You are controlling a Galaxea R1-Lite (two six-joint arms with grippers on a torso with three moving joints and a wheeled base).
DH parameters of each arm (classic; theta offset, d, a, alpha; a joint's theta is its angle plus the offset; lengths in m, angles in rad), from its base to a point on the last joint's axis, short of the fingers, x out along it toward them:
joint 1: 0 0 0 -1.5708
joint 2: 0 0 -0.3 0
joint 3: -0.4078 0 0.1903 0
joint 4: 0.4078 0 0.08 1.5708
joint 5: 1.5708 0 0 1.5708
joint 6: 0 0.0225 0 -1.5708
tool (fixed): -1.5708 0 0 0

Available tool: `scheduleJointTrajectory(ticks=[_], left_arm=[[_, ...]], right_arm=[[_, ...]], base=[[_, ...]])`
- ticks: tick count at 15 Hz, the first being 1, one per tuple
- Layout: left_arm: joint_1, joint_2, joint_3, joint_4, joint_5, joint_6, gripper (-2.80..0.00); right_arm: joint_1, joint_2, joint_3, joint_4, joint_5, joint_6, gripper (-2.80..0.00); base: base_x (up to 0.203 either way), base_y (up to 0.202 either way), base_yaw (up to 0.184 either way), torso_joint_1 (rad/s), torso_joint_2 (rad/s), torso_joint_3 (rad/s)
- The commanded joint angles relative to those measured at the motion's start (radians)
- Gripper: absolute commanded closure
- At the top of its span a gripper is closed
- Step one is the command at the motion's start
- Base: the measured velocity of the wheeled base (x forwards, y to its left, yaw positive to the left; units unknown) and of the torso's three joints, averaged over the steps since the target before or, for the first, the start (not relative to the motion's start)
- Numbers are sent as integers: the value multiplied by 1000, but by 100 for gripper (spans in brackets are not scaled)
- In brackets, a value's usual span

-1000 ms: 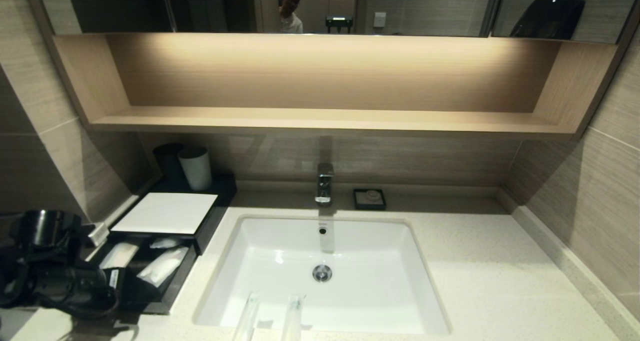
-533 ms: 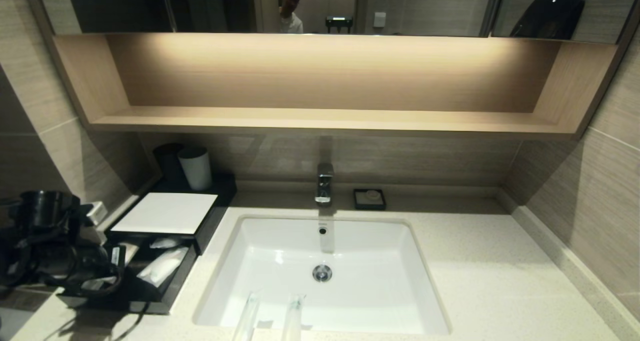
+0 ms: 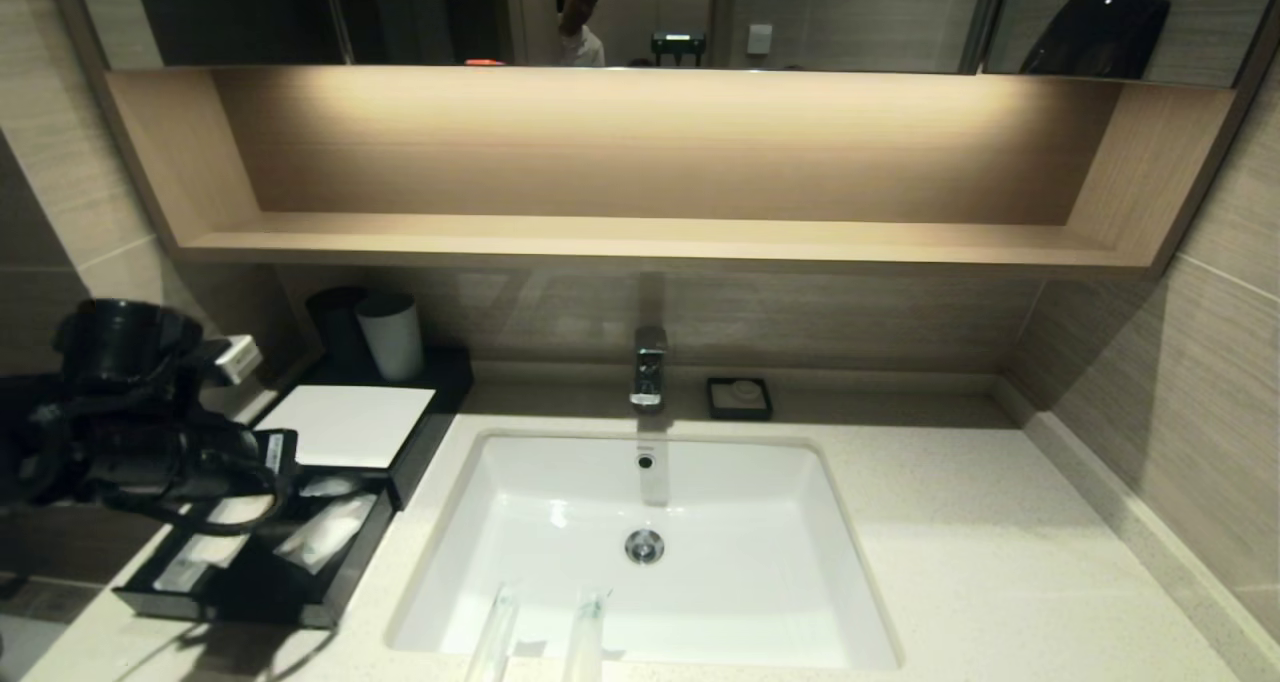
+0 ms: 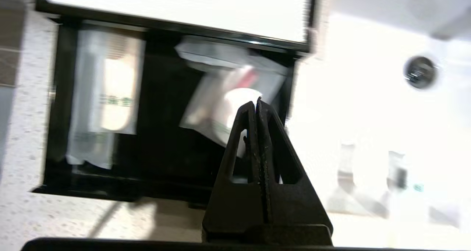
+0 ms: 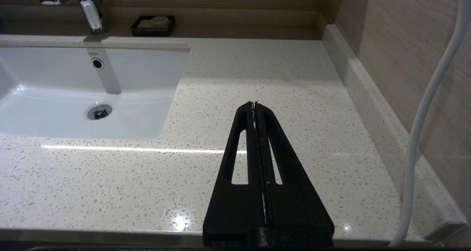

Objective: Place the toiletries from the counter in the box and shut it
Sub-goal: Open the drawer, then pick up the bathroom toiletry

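Note:
Two slim clear-wrapped toiletries (image 3: 495,630) (image 3: 585,627) lie side by side on the counter (image 3: 950,562) at the sink's front rim; they also show blurred in the left wrist view (image 4: 346,170) (image 4: 397,170). The black box (image 3: 420,442) with its white top panel (image 3: 345,424) stands at the left. Its drawer (image 3: 250,592) is pulled out and holds short white sachets (image 3: 325,530). My left arm (image 3: 160,452) hovers over the drawer's left part. The left gripper (image 4: 256,103) is shut and empty above the sachets (image 4: 220,107). My right gripper (image 5: 254,104) is shut and empty over bare counter (image 5: 257,67), right of the sink.
The white sunken sink (image 3: 560,482) fills the middle, with a faucet (image 3: 648,364) and a black soap dish (image 3: 739,398) behind it. A grey cup (image 3: 392,335) and a dark cup (image 3: 335,322) stand behind the box. The wooden shelf (image 3: 650,237) hangs above. A white cable (image 5: 430,96) runs by the right wall.
My left arm has risen and swung right, from the drawer's front left corner to above its left part. The toiletries and the right gripper have not moved.

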Motion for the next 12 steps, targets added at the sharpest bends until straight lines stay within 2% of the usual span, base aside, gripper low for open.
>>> scheduleJointTrajectory(ticks=[1,6,9,10,12], left_arm=[[-105,-66,-94,188,-1,-44,0],[-253,-103,-100,383,-4,-103,0],[-336,-109,-38,416,-23,-146,0],[-355,-121,-13,417,-50,-156,0],[-360,-134,18,417,-164,-160,0]], right_arm=[[0,0,0,0,0,-1,0],[0,0,0,0,0,-1,0],[0,-1,0,0,1,-1,0],[0,0,0,0,2,-1,0],[0,0,0,0,0,-1,0]], base=[[0,0,0,0,0,0],[0,0,0,0,0,0],[0,0,0,0,0,0],[0,0,0,0,0,0],[0,0,0,0,0,0]])
